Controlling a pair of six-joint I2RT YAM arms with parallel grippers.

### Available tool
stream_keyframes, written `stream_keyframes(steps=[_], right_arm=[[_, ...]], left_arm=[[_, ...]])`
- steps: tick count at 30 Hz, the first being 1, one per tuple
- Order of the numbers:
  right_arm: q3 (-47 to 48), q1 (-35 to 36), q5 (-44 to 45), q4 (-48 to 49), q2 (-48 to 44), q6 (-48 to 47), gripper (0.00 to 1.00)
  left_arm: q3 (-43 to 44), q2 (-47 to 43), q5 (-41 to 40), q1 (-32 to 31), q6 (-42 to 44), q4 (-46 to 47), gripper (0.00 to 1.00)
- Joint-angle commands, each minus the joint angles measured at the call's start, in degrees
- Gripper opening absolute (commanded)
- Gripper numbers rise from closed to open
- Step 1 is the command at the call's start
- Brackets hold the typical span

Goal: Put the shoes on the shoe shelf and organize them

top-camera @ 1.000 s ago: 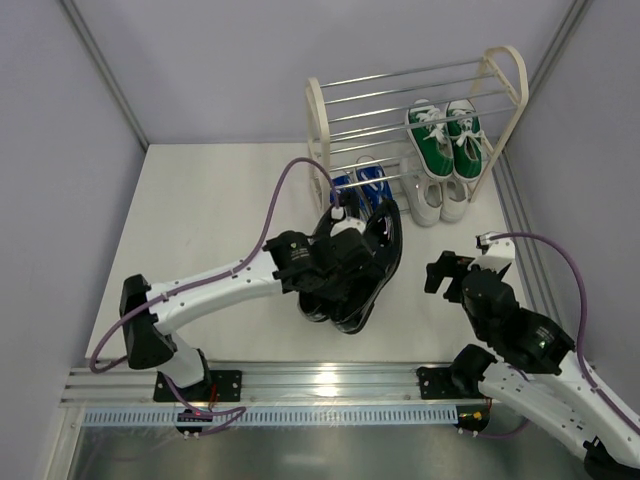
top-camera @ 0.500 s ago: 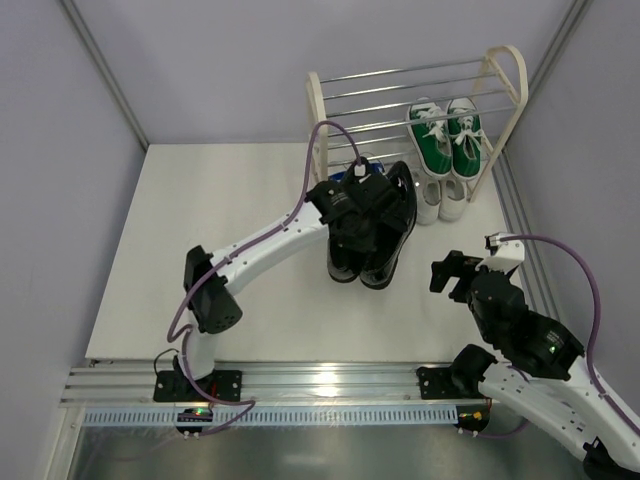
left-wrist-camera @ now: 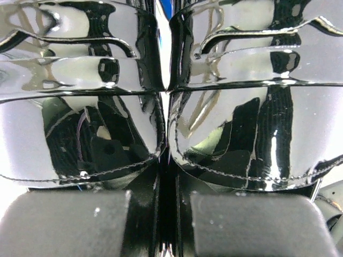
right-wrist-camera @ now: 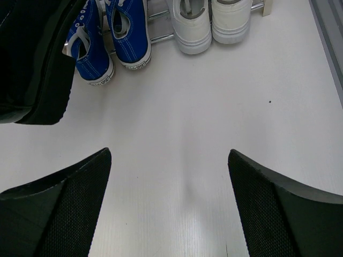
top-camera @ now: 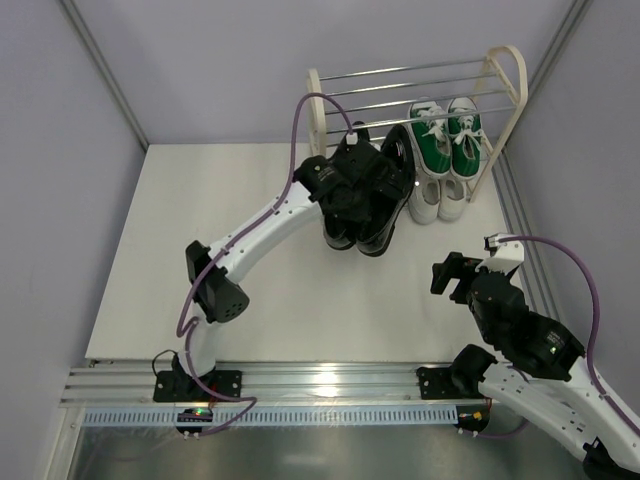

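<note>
My left gripper point(top-camera: 362, 188) is shut on the pair of glossy black shoes point(top-camera: 377, 232), pinching their inner walls together point(left-wrist-camera: 167, 225), and holds them in the air at the shelf's left half. The shoe shelf point(top-camera: 505, 70) stands at the back right. Green sneakers point(top-camera: 446, 140) sit on its upper tier, white sneakers point(top-camera: 440, 198) below them. The blue sneakers point(right-wrist-camera: 110, 37) sit left of the white ones point(right-wrist-camera: 211, 21); in the top view the black shoes hide them. My right gripper point(top-camera: 462, 272) is open and empty point(right-wrist-camera: 169, 203) above the table.
The black shoes' heels point(right-wrist-camera: 32, 69) hang at the left of the right wrist view, above the table. The left arm's purple cable point(top-camera: 300, 120) loops over the shelf's left frame. Walls close in the table's left, back and right sides.
My left arm has carried the black shoes from the table's middle up and back to the shelf's left half, covering the blue sneakers from above. The right arm has barely moved.
</note>
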Motion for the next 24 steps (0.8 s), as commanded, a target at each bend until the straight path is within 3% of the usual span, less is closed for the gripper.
stream_keyframes(steps=[1,7,24], right_arm=[[2.3,0.3,1.1,0.7,-0.1,-1.2,0.9],[1.8,0.2,0.2,1.0,0.3,-1.1,0.9],[1.0,0.3,0.3,1.7,0.6,-1.6,0.9]], left_arm=[[6.6,-0.4,-2.0,3.0,3.5,8.0,0.0],[7.9,-0.8,-4.7,4.4,8.0,14.9,0.01],[5.3,-5.0,-7.7,13.9,6.9,9.0,0.0]])
